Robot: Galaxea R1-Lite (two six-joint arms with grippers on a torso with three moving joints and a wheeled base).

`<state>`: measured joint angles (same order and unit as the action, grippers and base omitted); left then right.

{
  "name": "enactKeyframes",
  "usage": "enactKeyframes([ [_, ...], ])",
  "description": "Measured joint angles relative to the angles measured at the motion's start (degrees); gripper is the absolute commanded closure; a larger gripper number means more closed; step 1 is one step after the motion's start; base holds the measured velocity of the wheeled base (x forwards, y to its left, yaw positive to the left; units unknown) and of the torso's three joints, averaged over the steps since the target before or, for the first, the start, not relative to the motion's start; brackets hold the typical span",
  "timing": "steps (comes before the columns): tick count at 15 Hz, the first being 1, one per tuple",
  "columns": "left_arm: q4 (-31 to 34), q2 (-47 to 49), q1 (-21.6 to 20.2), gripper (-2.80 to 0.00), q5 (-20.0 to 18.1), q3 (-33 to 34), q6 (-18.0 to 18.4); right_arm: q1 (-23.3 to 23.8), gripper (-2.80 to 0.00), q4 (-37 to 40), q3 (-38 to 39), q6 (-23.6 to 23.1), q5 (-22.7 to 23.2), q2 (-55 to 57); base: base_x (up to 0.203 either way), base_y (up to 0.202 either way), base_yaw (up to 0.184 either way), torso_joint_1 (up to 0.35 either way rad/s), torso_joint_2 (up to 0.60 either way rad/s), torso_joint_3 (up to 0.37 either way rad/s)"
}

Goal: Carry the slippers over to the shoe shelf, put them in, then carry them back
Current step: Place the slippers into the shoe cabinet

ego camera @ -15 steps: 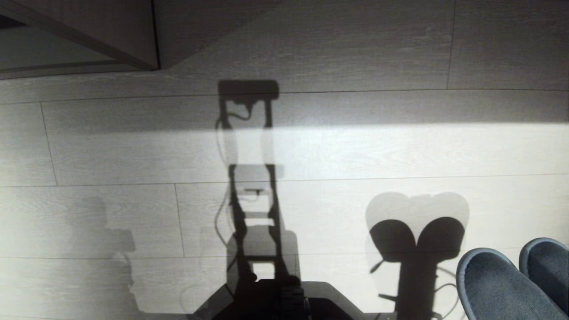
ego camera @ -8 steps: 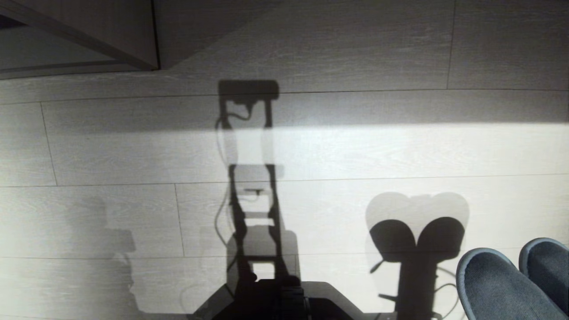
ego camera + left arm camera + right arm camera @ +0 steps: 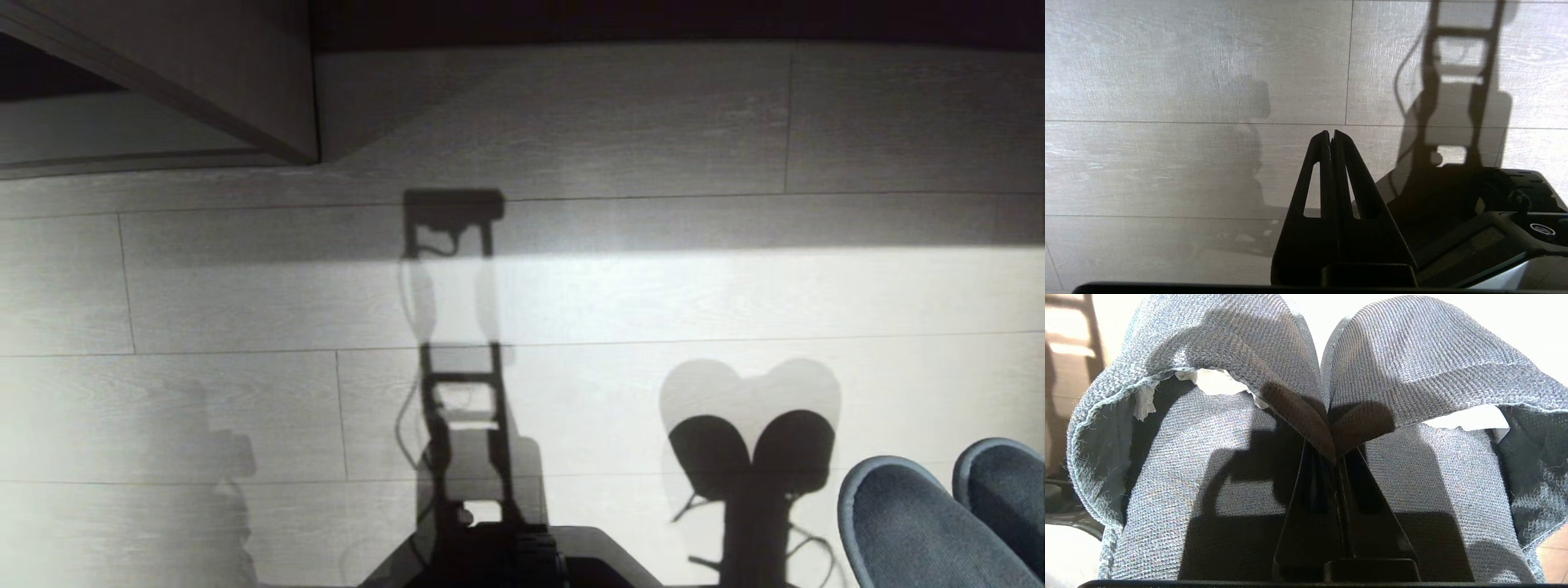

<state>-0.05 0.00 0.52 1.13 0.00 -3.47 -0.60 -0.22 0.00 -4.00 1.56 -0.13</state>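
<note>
The right hand (image 3: 1336,457) is clenching the inner edges of both grey-blue ribbed fabric slippers (image 3: 1306,375) together, the pair hanging just ahead of its fingers with toes pointing forward, over the pale wood-plank floor (image 3: 571,302). The left hand (image 3: 1330,136) is hanging empty at the robot's other side, fingers pressed together, aimed at bare floor. Farther off, ahead and to the left, a corner of a pale wood-grain unit (image 3: 269,90) is showing; whether this is the shoe shelf I cannot tell.

Right hand (image 3: 1336,457) apparently pinched closed; left hand (image 3: 1331,134) closed, empty.
</note>
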Motion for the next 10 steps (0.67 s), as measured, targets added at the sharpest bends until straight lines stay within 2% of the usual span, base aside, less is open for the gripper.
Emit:
enactKeyframes([
  [10, 0.05, -0.02, 0.0, 0.0, 0.0, 0.0, 0.0, 0.0, 0.0, 0.01, 0.0, 0.0, 0.0, 0.0, 0.0, 0.0, 0.0, 0.002, 0.0, 0.203],
])
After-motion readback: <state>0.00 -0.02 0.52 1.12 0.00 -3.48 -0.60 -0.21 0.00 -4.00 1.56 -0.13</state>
